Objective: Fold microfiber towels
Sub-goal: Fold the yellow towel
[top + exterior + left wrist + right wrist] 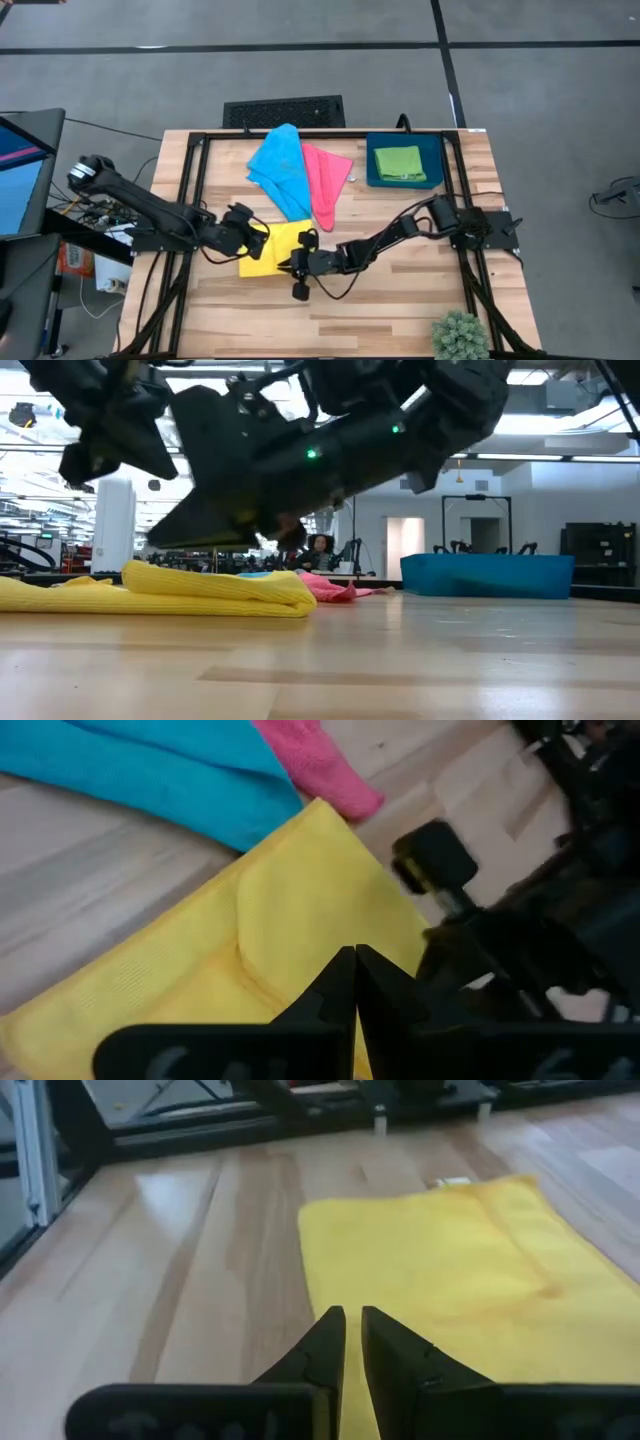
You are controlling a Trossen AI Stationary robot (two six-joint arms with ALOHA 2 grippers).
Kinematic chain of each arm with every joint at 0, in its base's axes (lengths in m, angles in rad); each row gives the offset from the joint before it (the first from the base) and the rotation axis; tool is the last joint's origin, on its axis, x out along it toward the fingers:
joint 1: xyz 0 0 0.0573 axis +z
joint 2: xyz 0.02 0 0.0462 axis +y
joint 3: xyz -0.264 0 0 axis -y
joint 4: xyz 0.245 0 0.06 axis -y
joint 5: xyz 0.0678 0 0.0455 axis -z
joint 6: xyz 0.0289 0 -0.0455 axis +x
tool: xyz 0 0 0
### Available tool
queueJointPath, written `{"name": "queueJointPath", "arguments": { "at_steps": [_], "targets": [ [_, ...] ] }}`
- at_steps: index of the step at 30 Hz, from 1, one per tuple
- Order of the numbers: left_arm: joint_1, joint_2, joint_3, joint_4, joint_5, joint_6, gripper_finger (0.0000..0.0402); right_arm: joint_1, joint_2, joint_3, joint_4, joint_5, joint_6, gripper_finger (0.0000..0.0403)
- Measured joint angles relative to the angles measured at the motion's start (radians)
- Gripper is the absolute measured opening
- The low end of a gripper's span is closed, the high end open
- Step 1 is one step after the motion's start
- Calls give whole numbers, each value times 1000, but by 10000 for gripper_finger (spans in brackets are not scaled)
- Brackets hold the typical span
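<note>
A yellow towel (268, 250), folded into a flat rectangle, lies on the wooden table near its middle. My left gripper (355, 970) hovers shut a little above it (250, 940), with nothing between its fingers. My right gripper (352, 1325) comes in low from the table's right. Its fingers are closed to a narrow slit at the yellow towel's edge (450, 1270), and nothing shows between them. A blue towel (280, 170) and a pink towel (325, 180) lie crumpled behind. A green towel (398, 163) lies folded in the dark blue tray (375, 175). My right gripper's fingertips (330, 1325) stand at the near edge of the yellow towel, pointing nearly level across it from the table's right. I cannot tell whether they touch the cloth.
The dark blue tray stands at the far right. A small potted plant (460, 335) sits at the near right corner. Black frame rails (190, 190) run along the table's sides. The near half of the table shows bare wood (380, 320).
</note>
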Motion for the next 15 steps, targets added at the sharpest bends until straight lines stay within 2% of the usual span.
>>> {"name": "queueJointPath", "arguments": {
  "at_steps": [7, 15],
  "targets": [
    [-57, -73, 0, -130, -1, -79, 0, 6, 74, 99, -44, -3, -37, 63],
    [-156, -75, 0, -242, -22, -218, 0, -12, 118, 106, -91, -23, 7, 63]
  ]
}}
